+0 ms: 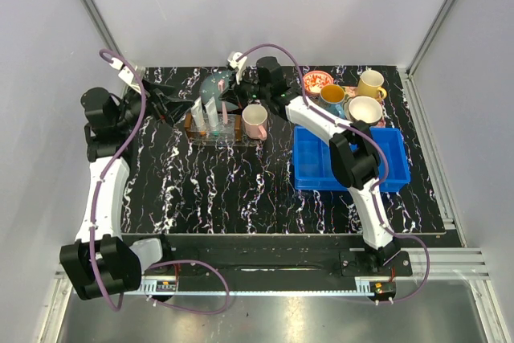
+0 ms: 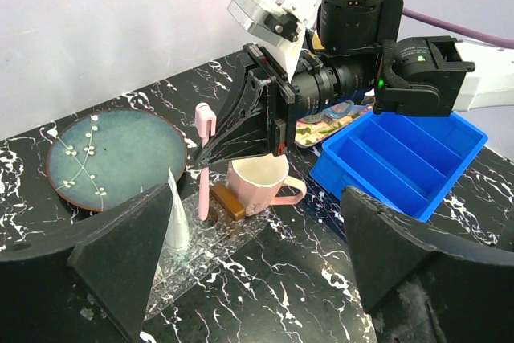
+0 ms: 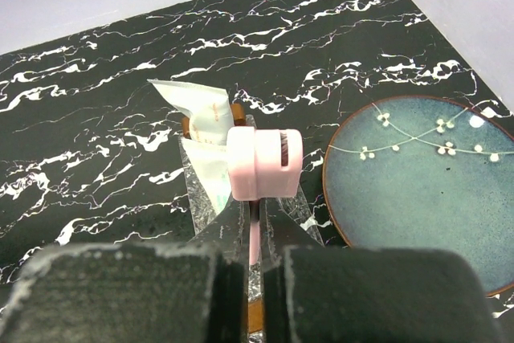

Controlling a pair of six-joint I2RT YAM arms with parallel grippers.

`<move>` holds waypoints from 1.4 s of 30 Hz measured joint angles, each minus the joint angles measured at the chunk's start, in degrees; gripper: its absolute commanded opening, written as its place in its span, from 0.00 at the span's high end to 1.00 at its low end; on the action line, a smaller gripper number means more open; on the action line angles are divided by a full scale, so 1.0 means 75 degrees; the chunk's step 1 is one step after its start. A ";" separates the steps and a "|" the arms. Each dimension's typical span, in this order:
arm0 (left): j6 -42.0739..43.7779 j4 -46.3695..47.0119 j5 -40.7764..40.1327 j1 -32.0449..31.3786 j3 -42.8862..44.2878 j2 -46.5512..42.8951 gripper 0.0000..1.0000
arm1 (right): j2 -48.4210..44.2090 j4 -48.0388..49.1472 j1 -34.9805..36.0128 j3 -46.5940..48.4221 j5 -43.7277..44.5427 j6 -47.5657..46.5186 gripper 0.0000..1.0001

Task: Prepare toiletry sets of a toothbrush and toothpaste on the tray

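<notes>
The clear tray [image 1: 215, 136] lies left of a pink mug [image 1: 255, 121]. Two white toothpaste tubes [image 1: 206, 115] stand in its rack, caps down. The pale-pink toothbrush [image 1: 226, 117] is held upright at the tray's mug end, lower end just above the rack. My right gripper [image 3: 255, 214] is shut on its stem just below the capped head [image 3: 263, 162], and it also shows in the left wrist view [image 2: 210, 147]. My left gripper [image 2: 265, 279] hovers open a little way from the tray [image 2: 205, 240], holding nothing. One tube [image 2: 176, 216] stands near its left finger.
A teal plate [image 1: 215, 84] sits behind the tray. The blue bin [image 1: 350, 158] lies to the right under the right arm. A patterned tray [image 1: 315, 79] with several mugs stands at the back right.
</notes>
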 measured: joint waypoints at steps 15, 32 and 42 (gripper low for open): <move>-0.0087 0.0192 0.0061 0.0015 -0.0012 0.0227 0.10 | 0.0105 0.0000 0.0000 -0.0003 0.0064 -0.0131 1.00; -0.0204 0.0344 0.0090 0.0032 -0.0012 0.0297 0.10 | 0.0475 0.0026 0.0000 -0.0023 0.0201 -0.0093 1.00; -0.0207 0.0344 0.0090 0.0052 -0.0012 0.0312 0.10 | 0.0493 0.0029 0.0000 -0.0032 0.0204 -0.0012 1.00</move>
